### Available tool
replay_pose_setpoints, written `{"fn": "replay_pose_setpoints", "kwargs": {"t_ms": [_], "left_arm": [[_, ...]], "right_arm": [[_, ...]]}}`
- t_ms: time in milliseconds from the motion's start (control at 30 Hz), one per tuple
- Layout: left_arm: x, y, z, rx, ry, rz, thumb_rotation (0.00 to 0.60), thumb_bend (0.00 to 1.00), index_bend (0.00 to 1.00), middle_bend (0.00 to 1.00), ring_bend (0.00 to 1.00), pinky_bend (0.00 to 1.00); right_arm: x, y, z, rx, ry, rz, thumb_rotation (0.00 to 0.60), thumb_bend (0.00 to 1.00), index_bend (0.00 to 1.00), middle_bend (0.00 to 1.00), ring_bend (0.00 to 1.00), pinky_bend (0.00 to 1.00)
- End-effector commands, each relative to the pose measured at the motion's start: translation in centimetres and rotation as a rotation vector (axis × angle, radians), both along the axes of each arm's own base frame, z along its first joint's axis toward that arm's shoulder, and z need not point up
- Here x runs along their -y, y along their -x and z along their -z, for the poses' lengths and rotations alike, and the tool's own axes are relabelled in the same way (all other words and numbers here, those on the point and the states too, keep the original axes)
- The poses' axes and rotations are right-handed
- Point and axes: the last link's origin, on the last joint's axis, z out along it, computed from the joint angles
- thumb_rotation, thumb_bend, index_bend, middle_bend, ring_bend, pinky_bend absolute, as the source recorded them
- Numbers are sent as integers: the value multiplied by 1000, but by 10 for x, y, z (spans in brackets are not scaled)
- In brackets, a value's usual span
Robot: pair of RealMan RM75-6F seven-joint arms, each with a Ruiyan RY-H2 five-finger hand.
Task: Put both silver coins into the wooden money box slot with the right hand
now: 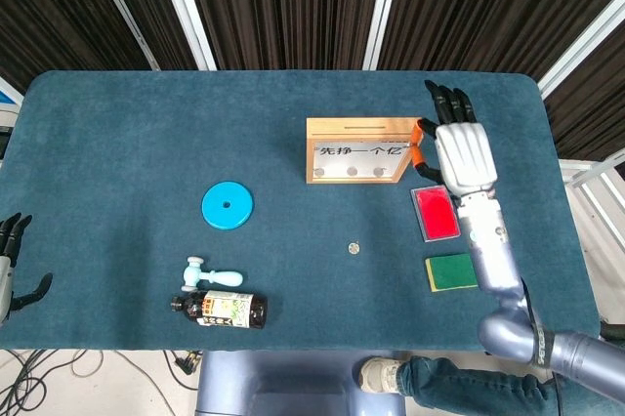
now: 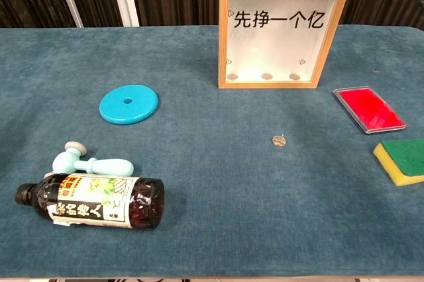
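your right hand (image 1: 459, 149) hovers at the right end of the money box (image 1: 364, 149), back up, three fingers stretched out, the index bent toward the thumb; whether the orange-tipped thumb pins a coin, you cannot tell. one silver coin (image 2: 279, 140) lies on the table (image 1: 146, 143) before the box (three more show behind its window). your left hand (image 1: 12, 260) hangs off the table's left edge, fingers spread.
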Motion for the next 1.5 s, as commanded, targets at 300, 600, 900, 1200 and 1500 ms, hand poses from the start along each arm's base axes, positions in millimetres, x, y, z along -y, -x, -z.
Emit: {"fn": "replay_pose_setpoints", "kwargs": {"t_ms": [300,600,900,1200,1500], "left_arm": [[-2,3,-1,-14,0,-21,600,297,55,0,0,0],[-4,5,-4,-2,-11,-38,600,296,53,0,0,0],[-2,4,-4,4,1,-37,600,297,51,0,0,0],[-3,4,-6,6,-3,-41,600,297,51,0,0,0],[-3,4,-5,4,-1,-41,600,297,51,0,0,0]], "right_arm": [[51,-53,2,-60,-95,89,600,524,855,28,0,0],[62,-62,25,-148,-126,157,600,523,845,27,0,0],[71,-67,39,-168,-129,189,600,524,833,27,0,0],[77,-68,43,-170,-121,209,600,524,833,27,0,0],[75,-69,39,-177,-110,205,600,525,833,27,0,0]]}}
